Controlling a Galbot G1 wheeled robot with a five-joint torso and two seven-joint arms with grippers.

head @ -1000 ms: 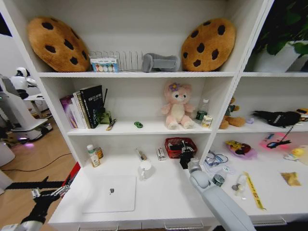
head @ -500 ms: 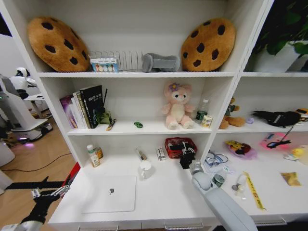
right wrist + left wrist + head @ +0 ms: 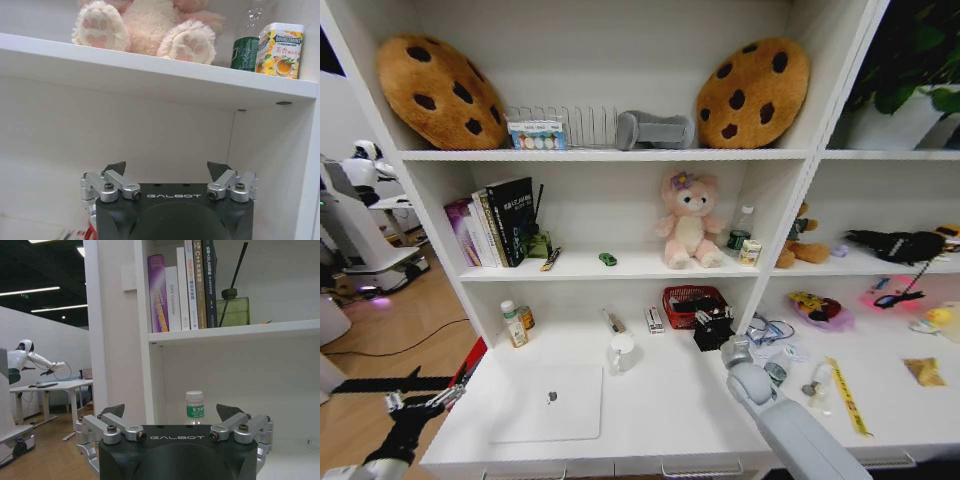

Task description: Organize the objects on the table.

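On the table's front-left part: one laptop [image 3: 548, 403] is lying flat and closed, near the front edge of the table [image 3: 660, 410].
On the middle shelf [image 3: 620, 268]: one green toy car [image 3: 608, 259] is sitting by itself.
Right gripper [image 3: 712, 327]: reaching over the table's back edge beside one red basket [image 3: 688, 303]; its two fingers [image 3: 114, 168] are standing spread wide, gripping nothing.
Left gripper [image 3: 420, 402]: hanging off the table's left edge; its two fingers [image 3: 114, 410] are standing wide apart, empty.

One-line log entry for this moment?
right gripper: open, empty, by red basket | left gripper: open, parked off desk's left edge | laptop: untouched
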